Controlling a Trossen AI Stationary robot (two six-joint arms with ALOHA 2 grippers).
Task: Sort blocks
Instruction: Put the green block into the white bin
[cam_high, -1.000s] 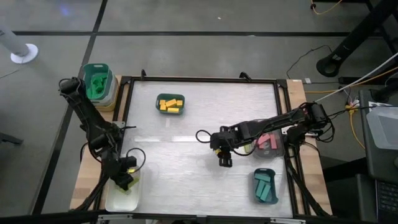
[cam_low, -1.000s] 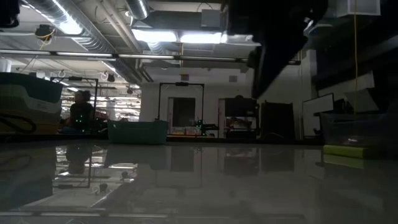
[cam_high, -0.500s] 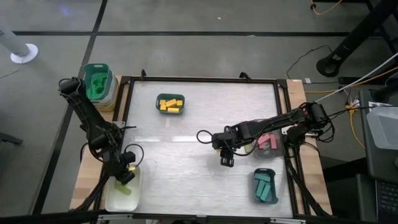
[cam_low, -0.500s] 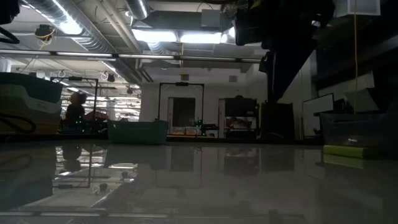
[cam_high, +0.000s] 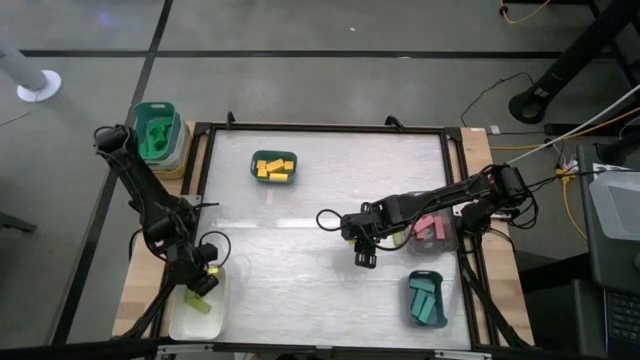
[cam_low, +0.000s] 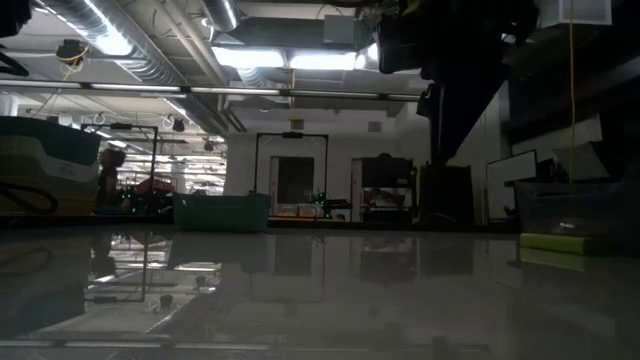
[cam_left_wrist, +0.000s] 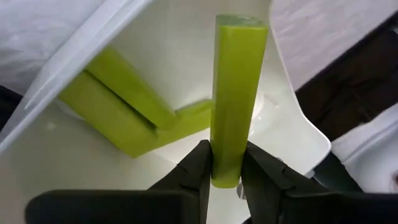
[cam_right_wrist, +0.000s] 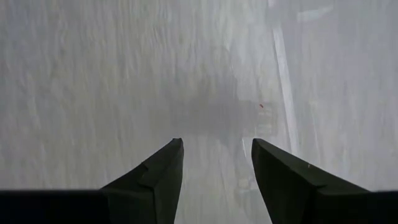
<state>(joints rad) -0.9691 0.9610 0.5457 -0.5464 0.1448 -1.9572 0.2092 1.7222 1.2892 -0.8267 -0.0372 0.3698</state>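
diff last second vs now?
The left gripper, holding a lime green block, shifted slightly away from the table's front edge over the white tray. The right gripper moved a little toward the right side, open and empty. Trays and sorted blocks are unchanged.

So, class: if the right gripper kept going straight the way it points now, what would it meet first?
Probably just the bare table. The right gripper is open and empty, and its wrist view shows no block ahead, though depth is hard to judge.
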